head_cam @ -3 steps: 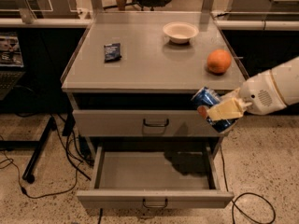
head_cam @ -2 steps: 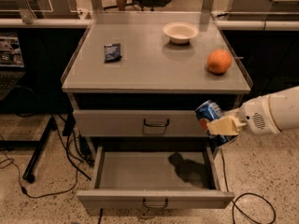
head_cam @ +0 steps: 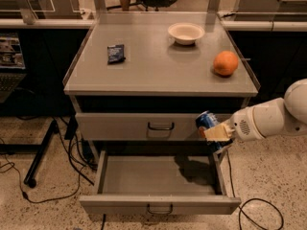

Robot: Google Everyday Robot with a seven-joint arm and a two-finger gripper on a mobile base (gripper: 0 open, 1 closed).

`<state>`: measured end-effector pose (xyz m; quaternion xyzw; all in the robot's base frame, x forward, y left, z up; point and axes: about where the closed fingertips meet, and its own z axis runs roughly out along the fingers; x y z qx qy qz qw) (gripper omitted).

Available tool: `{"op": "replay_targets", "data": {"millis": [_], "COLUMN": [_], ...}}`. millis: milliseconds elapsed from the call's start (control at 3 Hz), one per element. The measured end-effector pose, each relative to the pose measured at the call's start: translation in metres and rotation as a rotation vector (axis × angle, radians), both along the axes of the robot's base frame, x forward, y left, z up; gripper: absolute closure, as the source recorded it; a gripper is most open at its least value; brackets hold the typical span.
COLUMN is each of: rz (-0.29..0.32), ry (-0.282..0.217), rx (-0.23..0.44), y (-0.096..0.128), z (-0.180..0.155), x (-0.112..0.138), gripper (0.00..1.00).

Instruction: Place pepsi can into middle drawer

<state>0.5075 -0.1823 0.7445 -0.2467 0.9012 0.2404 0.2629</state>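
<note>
The gripper (head_cam: 214,133), fingers pinching the pepsi can (head_cam: 205,120), has sunk lower and leftward. It now hangs above the right side of the open middle drawer (head_cam: 144,178), so placement looks near.

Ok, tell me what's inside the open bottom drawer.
The middle drawer shows only bare grey floor and a shadow. Its near strip, behind the front panel, is hidden. The pepsi can is not in it: the hand holds it above the right rear corner.
</note>
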Motion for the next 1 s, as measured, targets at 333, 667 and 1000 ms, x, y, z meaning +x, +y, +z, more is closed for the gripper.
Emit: {"op": "replay_targets", "data": {"millis": [333,667,1000], "rz": [0.0,-0.024,-0.069], "ry": [0.0,0.023,0.07], "rx": [0.0,-0.001,0.014], "y": [0.0,0.008,0.016], "z": [0.0,-0.025,-0.073], "x": [0.0,-0.001,-0.003], "gripper": [1.0,1.0,1.0]}}
